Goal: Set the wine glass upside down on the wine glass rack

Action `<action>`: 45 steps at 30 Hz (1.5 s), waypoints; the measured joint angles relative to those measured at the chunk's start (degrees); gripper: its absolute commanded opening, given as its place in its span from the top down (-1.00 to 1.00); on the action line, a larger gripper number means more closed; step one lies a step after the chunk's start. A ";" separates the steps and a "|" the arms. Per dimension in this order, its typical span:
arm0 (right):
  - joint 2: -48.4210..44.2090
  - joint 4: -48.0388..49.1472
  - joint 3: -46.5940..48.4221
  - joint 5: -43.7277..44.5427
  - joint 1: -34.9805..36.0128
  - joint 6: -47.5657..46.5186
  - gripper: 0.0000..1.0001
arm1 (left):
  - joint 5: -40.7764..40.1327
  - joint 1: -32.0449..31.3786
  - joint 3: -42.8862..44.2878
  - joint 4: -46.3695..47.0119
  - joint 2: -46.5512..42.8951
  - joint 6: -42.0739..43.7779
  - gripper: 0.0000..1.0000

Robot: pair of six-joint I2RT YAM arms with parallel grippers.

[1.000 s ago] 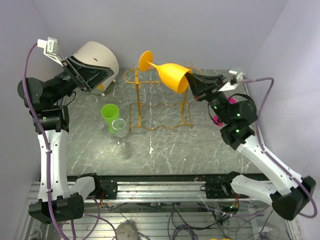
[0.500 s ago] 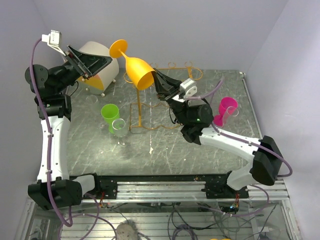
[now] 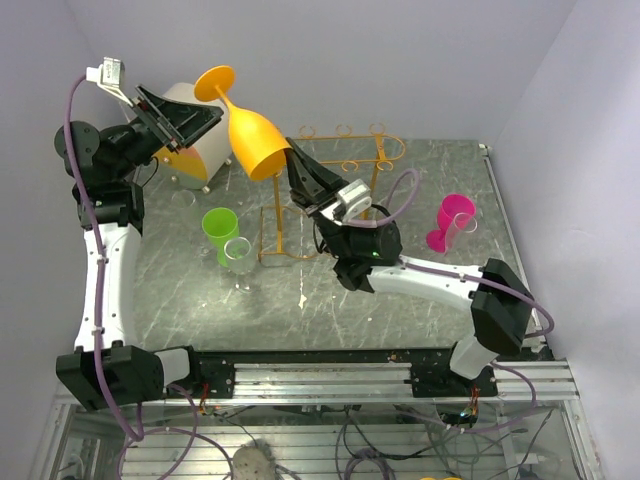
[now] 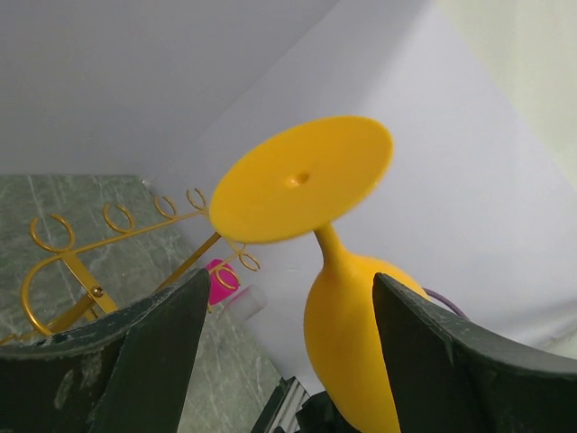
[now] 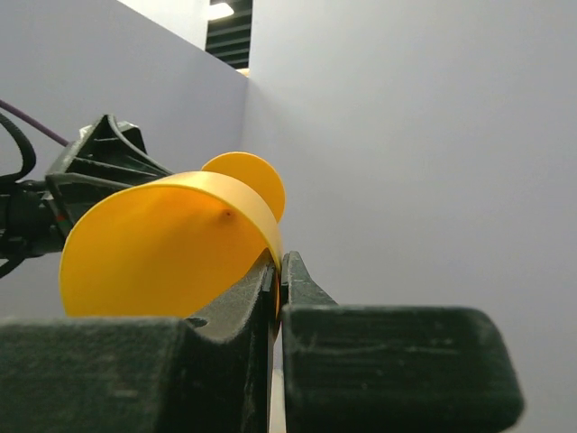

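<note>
The orange wine glass (image 3: 248,130) hangs tilted in the air above the table's back left, foot (image 3: 215,82) up and to the left. My right gripper (image 3: 297,165) is shut on its rim, the thin wall pinched between the fingers (image 5: 281,262). My left gripper (image 3: 185,118) is open, just left of the glass. In the left wrist view the bowl (image 4: 361,334) and stem show between the spread fingers (image 4: 288,284), near the right one; contact cannot be told. The orange-gold wine glass rack (image 3: 330,190) stands on the table at the back centre, to the right of and below the glass.
A green cup (image 3: 219,225) and a clear cup (image 3: 239,255) stand left of the rack. A pink glass (image 3: 450,220) with a clear cup beside it sits at the right. A white domed object (image 3: 195,145) stands at the back left, behind my left gripper.
My right arm has swung the wine glass leftward, from above the rack's right side to beside my left gripper. The left gripper has moved a little and its jaws have narrowed slightly.
</note>
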 measured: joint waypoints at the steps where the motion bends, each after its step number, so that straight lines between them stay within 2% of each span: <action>1: 0.44 0.13 0.42 -0.13 0.20 -0.04 1.00 | 0.00 0.02 0.00 0.07 0.11 -0.02 -0.62; 4: 1.99 0.17 1.90 -0.44 0.76 -0.26 1.00 | 0.00 0.11 0.00 0.57 0.31 -0.07 -0.37; 8: 3.17 -0.02 3.58 -0.52 1.03 -1.01 1.00 | -0.09 0.13 0.00 0.59 0.17 0.00 0.44; 9: 3.39 0.04 4.07 -0.57 1.09 -1.16 1.00 | -0.09 0.15 0.00 0.57 0.07 0.00 0.50; 11: 3.91 0.13 5.18 -0.57 1.40 -1.51 1.00 | -0.09 0.15 -0.02 0.44 -0.22 -0.02 0.46; 14: 5.11 0.39 6.60 -0.57 2.47 -2.45 1.00 | -0.09 0.15 -0.02 0.17 -0.76 -0.02 0.23; 23: 7.34 4.92 6.99 1.44 4.90 -6.25 1.00 | -0.42 0.76 -0.11 0.52 -0.96 -0.22 -0.73; 38: 7.26 6.03 3.17 6.97 4.68 -12.44 1.00 | 1.09 1.25 -1.70 2.10 -2.25 -1.36 -0.73; 45: 7.39 5.68 3.58 6.29 5.03 -11.76 1.00 | 1.16 1.25 -1.70 2.99 -2.45 -2.14 -0.60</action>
